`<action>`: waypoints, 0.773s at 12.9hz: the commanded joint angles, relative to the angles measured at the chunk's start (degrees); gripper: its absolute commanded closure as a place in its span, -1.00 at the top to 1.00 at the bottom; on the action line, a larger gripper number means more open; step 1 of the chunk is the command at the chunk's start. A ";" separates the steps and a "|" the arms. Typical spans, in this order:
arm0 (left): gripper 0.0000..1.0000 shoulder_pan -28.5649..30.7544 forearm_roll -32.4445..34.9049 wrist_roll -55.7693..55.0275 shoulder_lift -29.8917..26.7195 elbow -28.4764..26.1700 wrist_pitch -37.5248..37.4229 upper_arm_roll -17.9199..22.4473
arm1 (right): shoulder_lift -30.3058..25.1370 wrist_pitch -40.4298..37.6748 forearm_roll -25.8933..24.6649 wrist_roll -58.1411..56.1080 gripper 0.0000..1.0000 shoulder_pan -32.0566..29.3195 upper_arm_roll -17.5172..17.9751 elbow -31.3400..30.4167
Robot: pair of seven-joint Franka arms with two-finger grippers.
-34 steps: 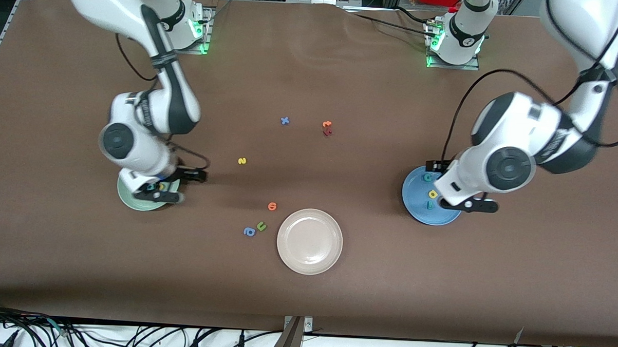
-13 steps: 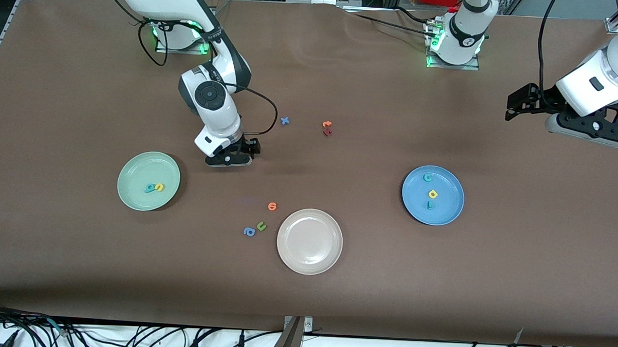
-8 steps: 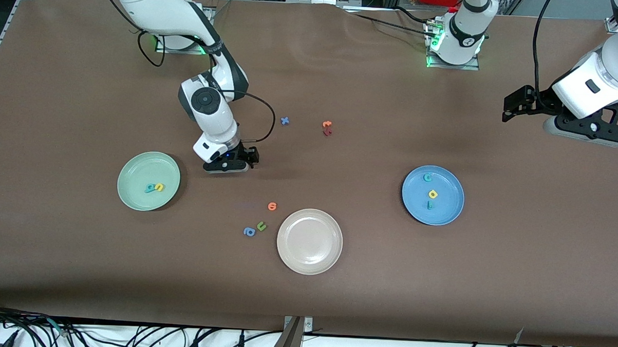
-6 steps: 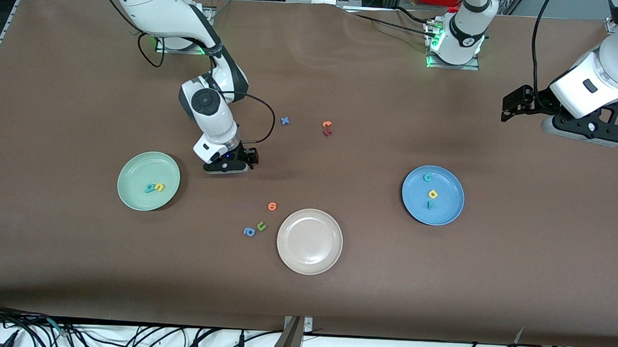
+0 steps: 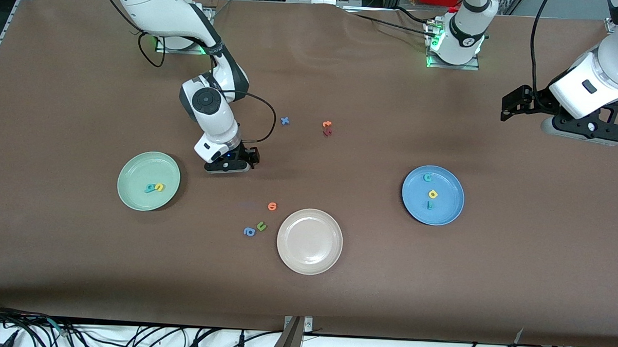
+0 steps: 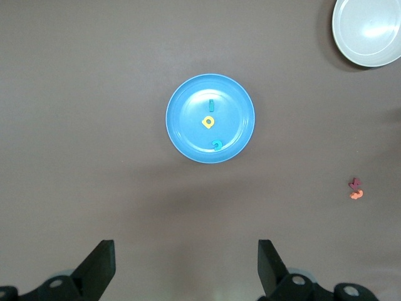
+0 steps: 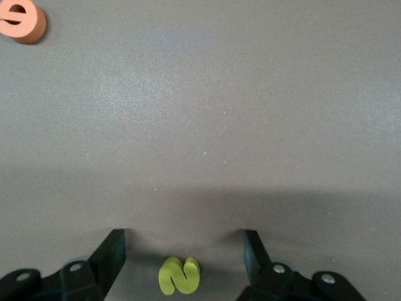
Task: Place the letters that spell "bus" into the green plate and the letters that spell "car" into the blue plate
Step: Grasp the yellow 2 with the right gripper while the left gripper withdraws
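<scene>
I've got the right gripper (image 7: pixel 182 251) open, straddling the yellow letter on the table; off-centre closing could flick it away, while the left gripper (image 6: pixel 185 266) waits open.

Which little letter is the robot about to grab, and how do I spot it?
Find the green plate; beside it, toward the table's middle, the right gripper is down at the table, fingers open. Between them lies a yellow letter, the only yellow one outside a plate.

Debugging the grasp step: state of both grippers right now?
Left gripper: open, empty, waiting.
Right gripper: open, straddling the yellow letter, not gripping it.
</scene>
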 commanded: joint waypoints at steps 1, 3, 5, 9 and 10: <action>1.00 -0.71 2.32 -0.93 -0.28 0.40 -1.11 0.70 | -2.24 0.24 -0.85 -0.12 0.69 -0.37 0.56 -3.47; 1.00 -0.71 2.23 -0.93 -0.28 0.40 -1.11 0.70 | -3.38 -0.11 -0.76 -0.03 0.69 -0.37 1.52 -4.97; 1.00 -0.71 2.23 -0.93 -0.28 0.40 -1.11 0.61 | -3.38 -0.11 -0.68 0.15 0.59 -0.37 1.79 -4.89; 1.00 -0.63 2.23 -0.40 -0.28 0.49 -1.11 0.79 | -3.12 -0.11 -0.68 0.15 0.03 -0.37 1.79 -4.71; 1.00 -0.63 2.23 -0.40 -0.28 0.49 -1.11 0.79 | -3.03 -0.11 -0.68 0.15 -0.14 -0.37 1.79 -4.71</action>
